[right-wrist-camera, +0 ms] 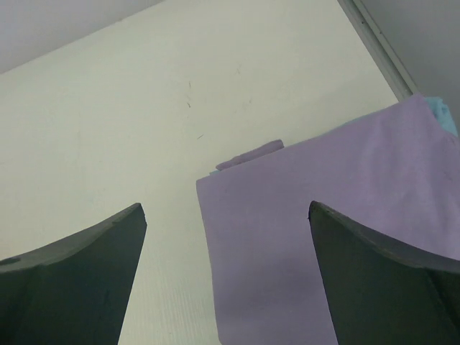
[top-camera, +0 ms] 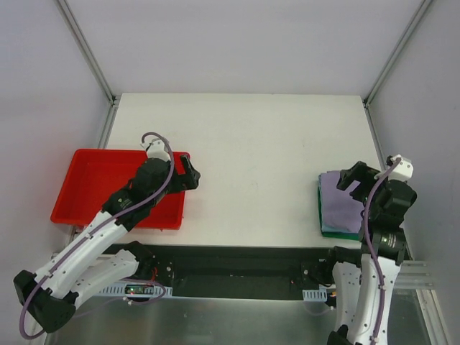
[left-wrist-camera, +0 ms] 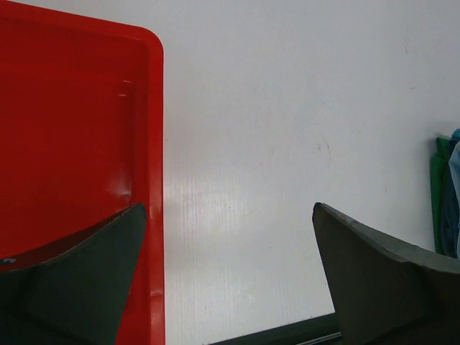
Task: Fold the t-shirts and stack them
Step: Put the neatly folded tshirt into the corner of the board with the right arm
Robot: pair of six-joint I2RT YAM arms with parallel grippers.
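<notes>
L gripper [left-wrist-camera: 228, 207] wide open; red tray [left-wrist-camera: 72, 108] left, t-shirts [left-wrist-camera: 437, 188] far rt.

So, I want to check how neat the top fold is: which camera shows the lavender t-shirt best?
Right wrist: the lavender t-shirt fills much of the frame, flat, edges clear. Top external shows it small, partly hidden by the right arm. Left wrist shows only the stack's green and blue edges.

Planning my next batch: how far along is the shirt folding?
Done, apparently: lavender t-shirt lies folded atop the light blue t-shirt and dark green t-shirt in one stack. In hand: nothing; left gripper and right gripper are open. Left: no unfolded shirt shows.
</notes>
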